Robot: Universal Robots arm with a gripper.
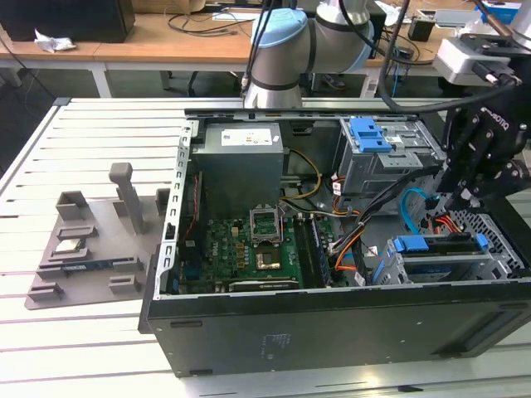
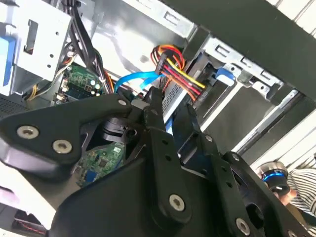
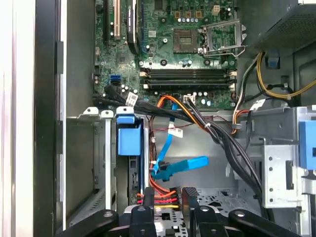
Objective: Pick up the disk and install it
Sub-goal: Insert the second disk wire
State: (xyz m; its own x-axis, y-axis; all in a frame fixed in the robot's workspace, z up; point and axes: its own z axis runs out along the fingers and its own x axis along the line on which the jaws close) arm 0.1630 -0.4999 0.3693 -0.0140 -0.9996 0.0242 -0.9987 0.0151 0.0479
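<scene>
The disk (image 1: 440,245) stands on edge in the lower drive bay at the exterior view's right end of the open computer case (image 1: 332,332), its blue rail on top. In the first wrist view the disk (image 3: 134,170) is a dark slab edge-on behind a blue handle (image 3: 129,140). My gripper (image 1: 459,203) hangs just behind and above it, among red and orange cables. Its fingers (image 3: 148,197) stand apart in both wrist views, open, with red and yellow wires (image 3: 160,198) between them; the disk lies just beside one finger. The gripper (image 2: 169,101) hovers over loose coloured wires and the perforated metal of the case.
Inside the case are a motherboard (image 1: 249,249), a grey power-supply box (image 1: 241,157) and an upper grey cage with a blue latch (image 1: 369,137). A blue ribbon cable (image 3: 180,165) and black cable bundles (image 3: 222,143) cross near the gripper. A grey fixture plate (image 1: 91,240) lies outside the case.
</scene>
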